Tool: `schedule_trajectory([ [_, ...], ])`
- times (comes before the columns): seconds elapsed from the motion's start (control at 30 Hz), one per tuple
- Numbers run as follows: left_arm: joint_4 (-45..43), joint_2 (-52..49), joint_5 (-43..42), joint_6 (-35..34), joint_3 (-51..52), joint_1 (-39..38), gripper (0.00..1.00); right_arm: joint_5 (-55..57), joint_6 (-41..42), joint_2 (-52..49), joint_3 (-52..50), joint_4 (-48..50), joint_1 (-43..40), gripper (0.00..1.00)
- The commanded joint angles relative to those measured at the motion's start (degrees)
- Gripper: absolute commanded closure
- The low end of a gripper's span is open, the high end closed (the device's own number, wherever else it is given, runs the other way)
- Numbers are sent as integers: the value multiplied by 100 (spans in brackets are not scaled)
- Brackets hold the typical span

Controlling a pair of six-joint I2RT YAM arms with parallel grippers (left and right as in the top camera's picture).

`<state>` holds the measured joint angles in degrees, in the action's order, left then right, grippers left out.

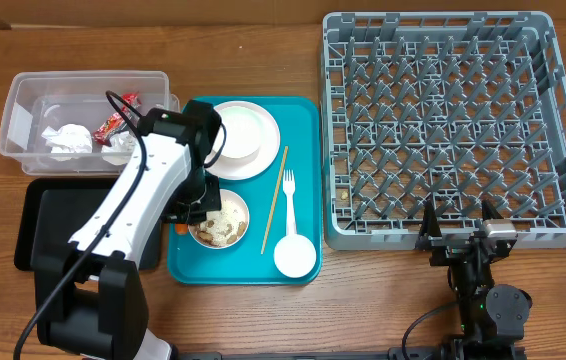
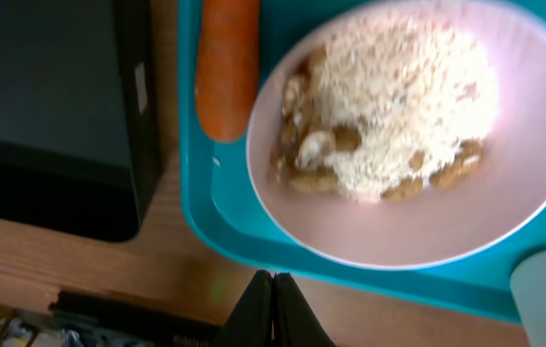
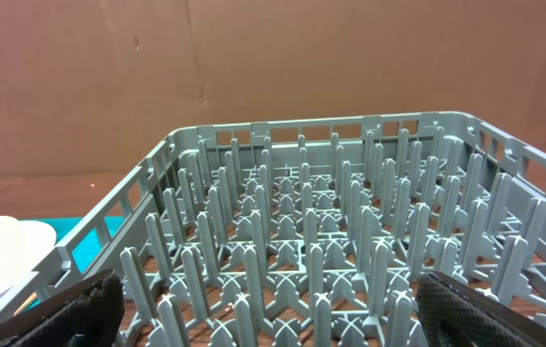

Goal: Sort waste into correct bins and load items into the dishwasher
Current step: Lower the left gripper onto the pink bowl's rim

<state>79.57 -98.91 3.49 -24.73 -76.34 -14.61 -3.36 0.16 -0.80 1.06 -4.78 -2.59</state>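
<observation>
A white bowl (image 1: 220, 220) (image 2: 418, 145) of rice and nuts sits on the teal tray (image 1: 303, 120), with an orange carrot piece (image 1: 179, 228) (image 2: 227, 67) beside it. My left gripper (image 1: 199, 207) (image 2: 273, 280) hovers above the bowl's near-left side, shut and empty. The clear tub (image 1: 23, 100) holds crumpled napkins (image 1: 66, 139) and a red wrapper (image 1: 110, 124); the black tray (image 1: 73, 225) lies in front of it. A plate (image 1: 263, 140), chopstick (image 1: 275, 198), fork (image 1: 288, 195) and cup (image 1: 295, 255) are on the teal tray. My right gripper (image 1: 458, 225) (image 3: 278, 318) is open at the grey rack's (image 1: 453, 130) front edge.
In the left wrist view the black tray (image 2: 51, 106) borders the teal tray (image 2: 234, 231), with bare wooden table in front. The rack (image 3: 331, 241) fills the right wrist view, holding nothing. A brown cardboard wall stands behind it.
</observation>
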Motion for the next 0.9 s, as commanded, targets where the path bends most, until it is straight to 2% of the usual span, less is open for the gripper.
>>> schedule_trajectory([
  [0.0,81,-42,-195,35,293,-114,96,70,-22,61,-61,13,-28,0],
  [0.27,-286,-42,-203,26,1250,-208,96,70,-22,61,-61,13,-28,0],
  [0.67,-1095,-42,-140,28,1373,-208,96,70,-22,61,-61,13,-28,0],
  [0.87,-1099,-42,-140,28,1526,-208,96,68,-22,61,-61,13,-28,0],
])
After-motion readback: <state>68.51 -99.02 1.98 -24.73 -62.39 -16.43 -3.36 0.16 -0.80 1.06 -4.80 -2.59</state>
